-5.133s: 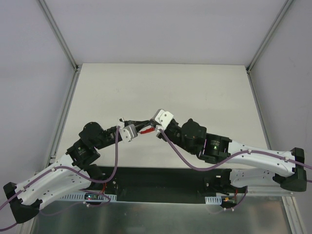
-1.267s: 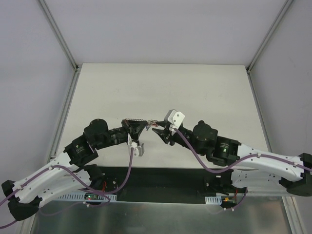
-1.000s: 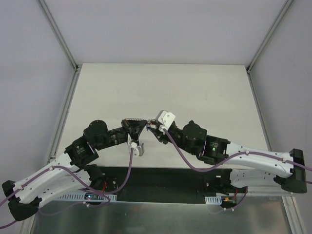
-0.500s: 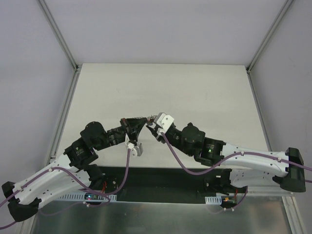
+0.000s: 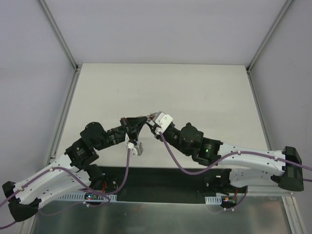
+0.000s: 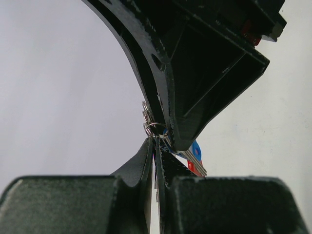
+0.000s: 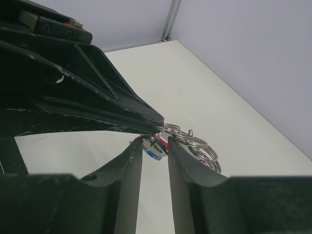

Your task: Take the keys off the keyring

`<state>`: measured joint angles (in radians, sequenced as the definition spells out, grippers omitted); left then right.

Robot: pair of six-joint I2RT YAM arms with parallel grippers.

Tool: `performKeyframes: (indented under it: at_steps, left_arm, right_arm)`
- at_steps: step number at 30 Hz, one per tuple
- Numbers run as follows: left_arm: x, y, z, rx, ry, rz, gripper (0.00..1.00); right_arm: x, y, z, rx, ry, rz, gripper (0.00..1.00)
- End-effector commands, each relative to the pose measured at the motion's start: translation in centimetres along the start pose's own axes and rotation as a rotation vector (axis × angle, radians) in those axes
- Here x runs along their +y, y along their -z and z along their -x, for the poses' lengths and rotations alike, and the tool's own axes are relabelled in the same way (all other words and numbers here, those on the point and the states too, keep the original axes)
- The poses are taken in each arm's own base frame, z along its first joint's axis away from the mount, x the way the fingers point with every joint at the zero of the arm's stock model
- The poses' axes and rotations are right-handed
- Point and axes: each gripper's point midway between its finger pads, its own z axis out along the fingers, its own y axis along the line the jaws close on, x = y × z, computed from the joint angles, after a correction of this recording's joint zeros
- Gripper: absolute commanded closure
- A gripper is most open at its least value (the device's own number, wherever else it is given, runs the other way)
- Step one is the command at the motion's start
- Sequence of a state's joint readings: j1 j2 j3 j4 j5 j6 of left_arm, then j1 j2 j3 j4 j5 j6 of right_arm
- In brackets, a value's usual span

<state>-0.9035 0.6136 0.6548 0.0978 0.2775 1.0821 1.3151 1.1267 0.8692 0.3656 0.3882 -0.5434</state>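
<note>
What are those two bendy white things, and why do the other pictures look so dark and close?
They are two robot arms bolted to a table. The big picture is taken from above and behind them. Their pinchers, called grippers, meet in the middle: the left gripper and the right gripper. The dark close pictures come from little cameras on each wrist, so you see black fingers up close. The left gripper is shut on the keyring, a thin wire ring. The right gripper has its fingers a little apart around the bunch, with wire rings hanging beside it. The keys hang between them in the air. Nothing else lies on the table.
</note>
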Motion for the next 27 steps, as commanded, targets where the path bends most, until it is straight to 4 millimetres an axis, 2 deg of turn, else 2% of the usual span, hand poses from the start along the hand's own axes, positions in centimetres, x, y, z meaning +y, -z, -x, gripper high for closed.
performKeyframes:
  at_steps: [1, 16, 22, 25, 27]
  left_arm:
    - [0.8, -0.2, 1.3, -0.059, -0.011, 0.028, 1.0]
    - [0.6, -0.5, 0.9, -0.044, -0.007, 0.024, 1.0]
    - [0.7, -0.5, 0.9, -0.044, -0.004, 0.028, 1.0]
    - [0.9, -0.4, 0.9, -0.043, -0.002, 0.035, 1.0]
    - [0.9, -0.4, 0.9, -0.043, -0.001, 0.037, 1.0]
  right_arm:
    - [-2.0, -0.4, 4.1, -0.124, -0.051, -0.09, 0.7]
    - [-2.0, 0.2, 5.7, -0.175, -0.076, -0.077, 0.7]
    - [-2.4, 0.0, 6.0, -0.168, -0.096, -0.113, 0.85]
    - [-2.8, 0.1, 5.6, -0.154, -0.095, -0.147, 0.98]
    - [-3.1, 0.3, 5.3, -0.144, -0.095, -0.167, 0.99]
